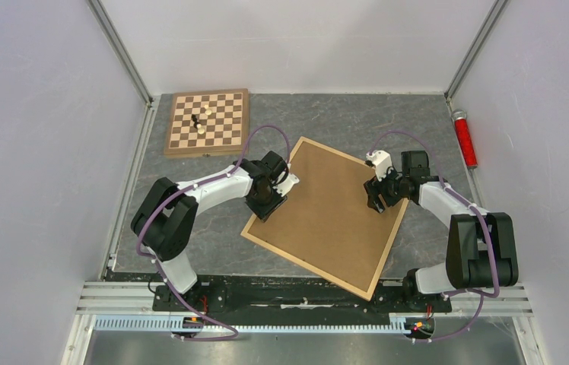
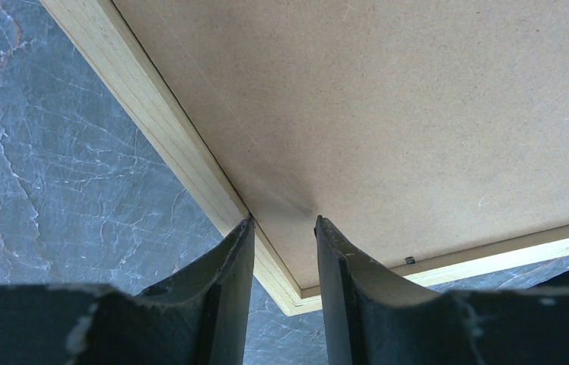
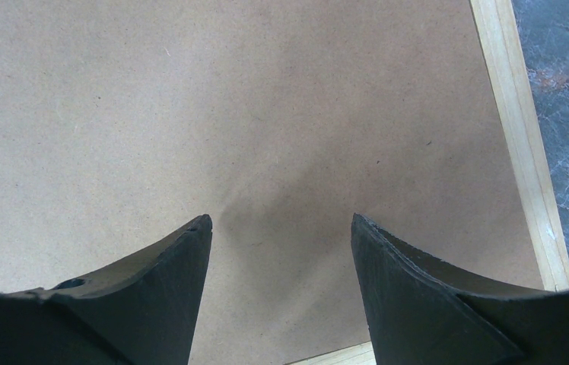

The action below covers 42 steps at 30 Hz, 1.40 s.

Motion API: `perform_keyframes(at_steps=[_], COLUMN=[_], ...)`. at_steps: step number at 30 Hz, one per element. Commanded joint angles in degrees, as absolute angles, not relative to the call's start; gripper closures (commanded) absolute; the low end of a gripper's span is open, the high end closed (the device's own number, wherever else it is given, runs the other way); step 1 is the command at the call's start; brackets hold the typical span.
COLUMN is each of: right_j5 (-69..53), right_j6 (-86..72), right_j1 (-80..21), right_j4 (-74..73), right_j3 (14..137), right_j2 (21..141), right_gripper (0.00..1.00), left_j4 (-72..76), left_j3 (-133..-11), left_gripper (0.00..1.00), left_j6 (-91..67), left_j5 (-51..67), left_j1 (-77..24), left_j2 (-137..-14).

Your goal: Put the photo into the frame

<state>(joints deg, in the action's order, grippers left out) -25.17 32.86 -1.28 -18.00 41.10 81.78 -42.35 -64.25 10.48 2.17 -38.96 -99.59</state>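
Left pincer (image 2: pixel 284 220), right pincer (image 3: pixel 281 219) released, seemingly touching backing board (image 1: pixel 327 213) covering frame (image 2: pixel 179 144); chessboard (image 1: pixel 208 122) apart.

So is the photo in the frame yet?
Can't tell: no photo shows. Done: the brown board lies inside the frame. In hand: the left fingers, open, sit at the frame's edge near a corner, and the right fingers, open, over the board. Left: checking the photo is underneath and maybe fastening the board.

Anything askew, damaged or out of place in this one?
The frame lies back up, turned diagonally to the edges of the table, with the brown backing board in it. No photo is in view. Nothing looks spilled or damaged.
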Motion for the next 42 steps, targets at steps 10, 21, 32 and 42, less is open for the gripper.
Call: perform_keyframes(at_steps=[10, 21, 32, 42], right_j5=[-25.73, -25.80, -25.91, -25.88], right_j6=[32.96, 33.01, 33.13, 33.17], right_j1=[-1.45, -1.46, -1.40, -1.38], right_j4=[-17.48, -17.58, -17.74, -17.80], right_j3=[41.05, 41.13, 41.13, 41.05], right_j2=[80.61, 80.60, 80.61, 80.43], right_gripper=[0.30, 0.30, 0.30, 0.30], left_j4=[-41.48, -41.51, -40.87, -40.87], left_j3=[-63.59, -63.17, -62.49, -62.36], left_gripper=[0.58, 0.58, 0.58, 0.58], left_j6=[9.23, 9.29, 9.35, 9.23], left_j5=[5.24, 4.61, 1.91, 1.63], left_j1=[-38.76, -39.39, -40.68, -41.50], left_j2=[-100.81, -100.64, -100.41, -100.64])
